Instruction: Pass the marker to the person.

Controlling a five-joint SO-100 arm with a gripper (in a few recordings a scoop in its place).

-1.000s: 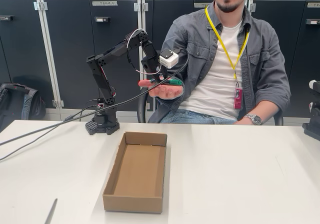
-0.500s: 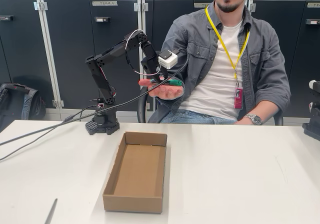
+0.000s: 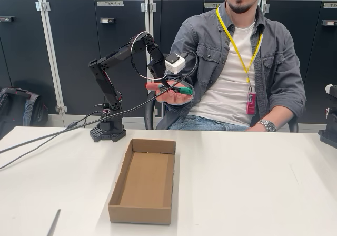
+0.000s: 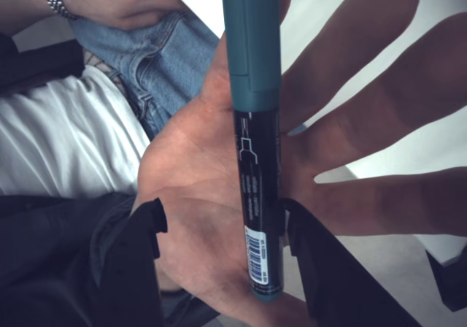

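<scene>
Since the claw [image 4: 222, 258] spread wide and rose, the marker [image 4: 255, 144] rests on the person's palm [image 4: 211, 210].

Cardboard box [image 3: 143, 182] stands mid-table; table [image 3: 253, 183] around lies open.

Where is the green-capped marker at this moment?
The green-capped marker lies across the person's open palm in the wrist view, between the black gripper's open fingers, beyond the table's far edge.
</scene>
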